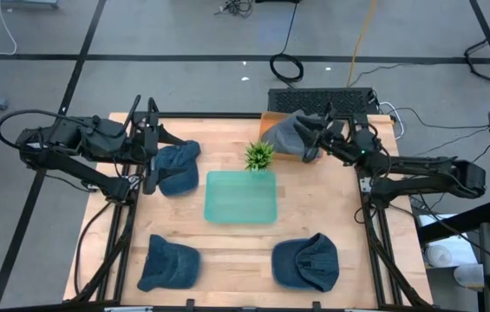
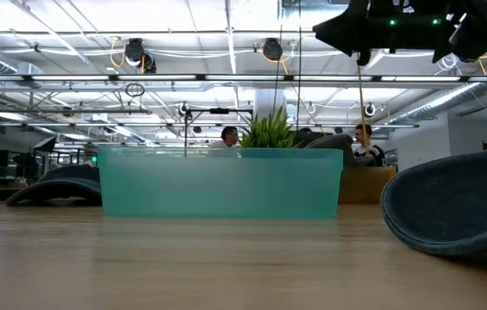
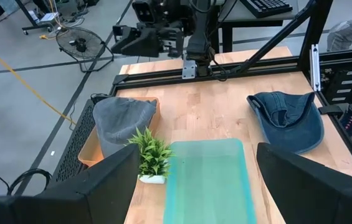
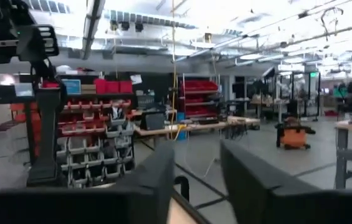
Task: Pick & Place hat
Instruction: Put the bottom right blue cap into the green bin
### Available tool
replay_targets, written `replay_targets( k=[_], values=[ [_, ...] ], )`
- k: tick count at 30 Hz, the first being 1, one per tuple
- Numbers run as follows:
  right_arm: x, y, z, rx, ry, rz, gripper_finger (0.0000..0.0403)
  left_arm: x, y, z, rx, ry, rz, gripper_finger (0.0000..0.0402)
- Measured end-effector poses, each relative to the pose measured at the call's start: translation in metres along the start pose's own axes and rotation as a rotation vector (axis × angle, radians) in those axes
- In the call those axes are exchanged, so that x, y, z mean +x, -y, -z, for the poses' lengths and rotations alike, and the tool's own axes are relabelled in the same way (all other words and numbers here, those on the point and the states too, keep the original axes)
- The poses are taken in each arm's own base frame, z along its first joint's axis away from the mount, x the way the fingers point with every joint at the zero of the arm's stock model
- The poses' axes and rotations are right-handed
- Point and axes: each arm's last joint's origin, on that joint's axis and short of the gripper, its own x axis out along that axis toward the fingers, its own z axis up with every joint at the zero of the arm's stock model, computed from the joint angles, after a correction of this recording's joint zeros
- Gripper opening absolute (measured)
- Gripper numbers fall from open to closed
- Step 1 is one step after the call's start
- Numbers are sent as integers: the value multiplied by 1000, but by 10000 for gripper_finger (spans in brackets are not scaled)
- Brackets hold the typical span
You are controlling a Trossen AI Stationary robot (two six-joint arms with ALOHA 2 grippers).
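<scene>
A grey hat (image 1: 284, 133) lies in an orange box (image 1: 270, 116) at the table's far edge, draped over the box's wall (image 3: 87, 151). Three blue hats rest on the table: far left (image 1: 178, 166), near left (image 1: 168, 263), near right (image 1: 305, 262). My right gripper (image 1: 310, 139) hovers above the grey hat, tipped upward; in its wrist view the fingers (image 4: 157, 180) stand a little apart with nothing between them. My left gripper (image 1: 151, 152) is open, held high beside the far-left blue hat and clear of it.
A teal tray (image 1: 241, 197) stands at the table's middle, with a small potted plant (image 1: 259, 156) at its far edge next to the box. A black mesh panel lies beyond the far edge. People sit in the room behind.
</scene>
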Motion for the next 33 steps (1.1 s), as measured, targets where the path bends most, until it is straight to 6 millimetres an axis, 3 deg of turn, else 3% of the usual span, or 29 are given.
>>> replay_targets(
  k=[7, 13, 17, 23, 33],
  values=[
    [-6, -7, -9, 4, -106, -29, 254, 0, 0, 0, 1, 0, 0, 333],
    [-1, -23, -34, -53, -255, -107, 324, 0, 0, 0, -1, 0, 0, 333],
    [1, -36, -52, -130, -288, -137, 336, 0, 0, 0, -2, 0, 0, 333],
    [-5, -60, -77, -293, -343, -141, 320, 0, 0, 0, -7, 0, 0, 333],
    [-27, -96, -108, -323, -434, -135, 324, 0, 0, 0, -73, 0, 0, 333]
  ],
)
